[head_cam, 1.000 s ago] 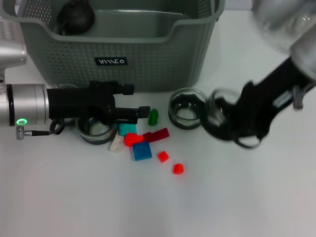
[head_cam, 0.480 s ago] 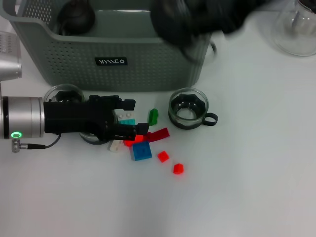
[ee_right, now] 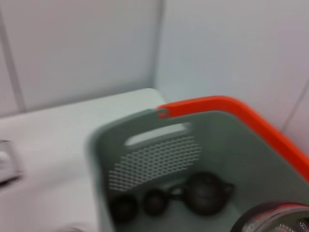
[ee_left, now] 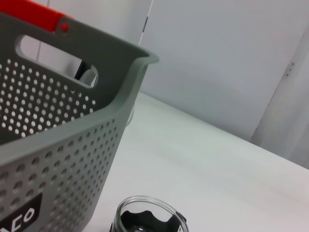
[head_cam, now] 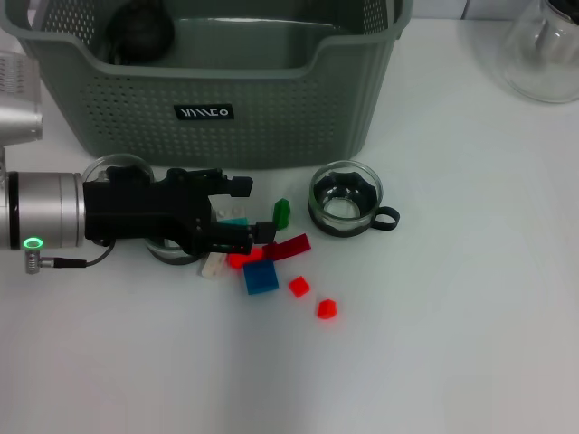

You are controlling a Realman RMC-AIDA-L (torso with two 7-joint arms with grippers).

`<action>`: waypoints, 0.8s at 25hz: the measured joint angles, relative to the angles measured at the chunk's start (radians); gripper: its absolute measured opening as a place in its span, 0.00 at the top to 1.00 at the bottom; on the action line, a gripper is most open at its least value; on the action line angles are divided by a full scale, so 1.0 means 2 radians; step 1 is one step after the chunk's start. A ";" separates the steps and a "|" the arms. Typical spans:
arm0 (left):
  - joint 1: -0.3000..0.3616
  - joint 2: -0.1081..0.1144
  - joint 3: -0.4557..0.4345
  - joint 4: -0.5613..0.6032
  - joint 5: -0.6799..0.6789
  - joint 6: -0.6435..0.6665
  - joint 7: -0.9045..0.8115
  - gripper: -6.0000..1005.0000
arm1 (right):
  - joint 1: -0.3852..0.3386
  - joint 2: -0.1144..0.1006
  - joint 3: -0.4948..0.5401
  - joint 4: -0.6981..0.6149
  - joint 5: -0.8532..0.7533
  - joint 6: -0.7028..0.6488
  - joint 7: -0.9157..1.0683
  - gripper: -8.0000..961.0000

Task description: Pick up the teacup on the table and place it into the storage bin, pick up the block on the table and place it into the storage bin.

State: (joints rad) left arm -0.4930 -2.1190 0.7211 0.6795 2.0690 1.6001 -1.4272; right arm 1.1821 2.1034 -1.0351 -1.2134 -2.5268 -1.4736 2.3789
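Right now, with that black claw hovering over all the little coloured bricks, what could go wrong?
The left gripper hovers over a tight pile: closing on one block could shove the red block or blue block aside, or pinch two at once. Its body lies over one glass teacup, which a lift might tip. The storage bin wall stands close behind, so swinging upward risks clipping its rim.
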 joint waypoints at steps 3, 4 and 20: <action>-0.001 0.001 -0.001 0.000 -0.001 0.001 0.000 0.14 | 0.019 -0.003 -0.035 0.081 -0.011 0.094 -0.018 0.88; -0.001 0.001 -0.001 0.000 -0.001 0.000 0.001 0.14 | 0.029 -0.004 -0.041 0.118 -0.014 0.129 -0.029 0.88; -0.003 -0.002 -0.005 0.000 -0.006 -0.012 0.012 0.14 | 0.065 0.004 -0.179 0.362 0.013 0.426 -0.101 0.86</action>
State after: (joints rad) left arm -0.4986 -2.1237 0.7102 0.6795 2.0579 1.5752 -1.4036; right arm 1.3124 2.1105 -1.3928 -0.4887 -2.5006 -0.6212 2.1764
